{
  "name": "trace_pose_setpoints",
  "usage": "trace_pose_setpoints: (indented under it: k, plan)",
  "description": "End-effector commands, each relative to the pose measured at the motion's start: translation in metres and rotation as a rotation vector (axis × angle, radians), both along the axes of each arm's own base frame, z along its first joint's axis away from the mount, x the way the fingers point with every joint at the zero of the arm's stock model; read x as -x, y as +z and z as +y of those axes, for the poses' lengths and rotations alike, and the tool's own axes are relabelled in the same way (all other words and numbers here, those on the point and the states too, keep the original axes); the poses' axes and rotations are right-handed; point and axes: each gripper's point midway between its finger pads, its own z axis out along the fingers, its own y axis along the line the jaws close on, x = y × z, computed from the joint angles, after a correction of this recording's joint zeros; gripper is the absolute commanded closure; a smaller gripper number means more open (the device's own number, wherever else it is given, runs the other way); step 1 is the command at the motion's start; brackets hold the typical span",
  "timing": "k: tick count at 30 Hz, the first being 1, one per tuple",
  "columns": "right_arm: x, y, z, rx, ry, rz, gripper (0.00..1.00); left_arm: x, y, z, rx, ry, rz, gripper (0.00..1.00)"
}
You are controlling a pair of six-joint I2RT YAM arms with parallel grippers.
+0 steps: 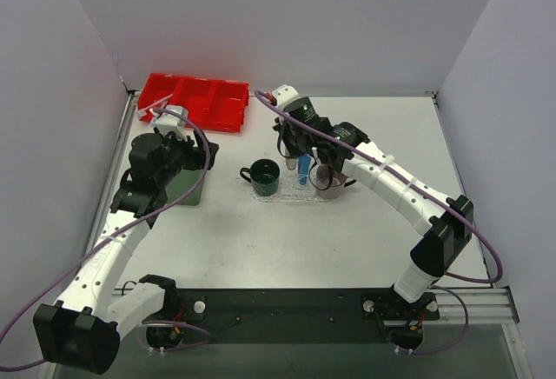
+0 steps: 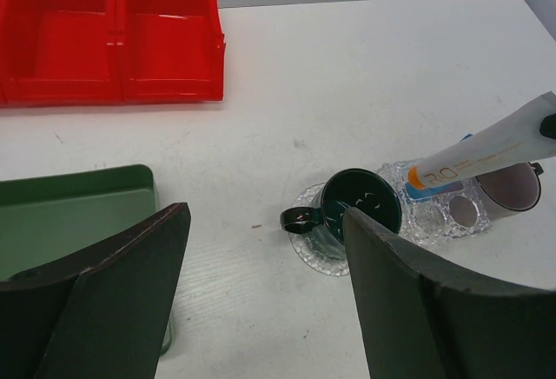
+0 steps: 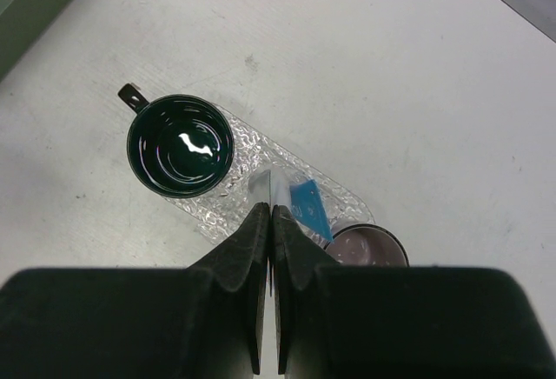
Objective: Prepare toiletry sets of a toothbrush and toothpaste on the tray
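My right gripper (image 1: 298, 149) (image 3: 271, 214) is shut on the flat end of the white-grey toothpaste (image 3: 280, 188) and holds it tilted just above the clear tray (image 3: 239, 195). In the left wrist view this tube (image 2: 482, 151) slants down toward the tray (image 2: 434, 221). The blue toothpaste (image 3: 309, 209) (image 1: 303, 169) (image 2: 424, 190) stands in the tray between a dark green mug (image 1: 263, 176) and a greyish mug (image 1: 330, 179). My left gripper (image 2: 265, 222) (image 1: 198, 157) is open and empty, left of the tray. A pink toothbrush lies on the red bin's left part.
A red three-compartment bin (image 1: 195, 101) (image 2: 113, 31) stands at the back left. A dark green square tray (image 1: 187, 189) (image 2: 69, 214) lies under my left gripper. The green mug (image 2: 360, 209) and the greyish mug (image 2: 508, 189) stand at the clear tray's two ends.
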Motion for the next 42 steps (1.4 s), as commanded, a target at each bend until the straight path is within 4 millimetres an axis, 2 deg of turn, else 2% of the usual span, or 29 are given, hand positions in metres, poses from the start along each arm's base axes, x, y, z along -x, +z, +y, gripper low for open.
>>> trace_pose_setpoints:
  k: [1, 13, 26, 42]
  plan:
    - [-0.012, 0.005, -0.003, 0.01, -0.026, -0.053, 1.0, -0.002, 0.013, 0.0, 0.011, -0.007, -0.033, 0.18]
    - [-0.016, -0.011, -0.002, 0.009, -0.034, -0.038, 1.0, -0.003, 0.01, -0.001, 0.011, -0.012, -0.024, 0.18]
    - [-0.022, -0.036, -0.01, 0.012, -0.056, -0.017, 1.0, -0.005, 0.007, 0.0, 0.011, -0.01, -0.016, 0.18]
    - [-0.025, -0.056, -0.006, -0.034, -0.079, 0.011, 1.0, -0.007, 0.005, 0.001, 0.014, -0.011, -0.01, 0.18]
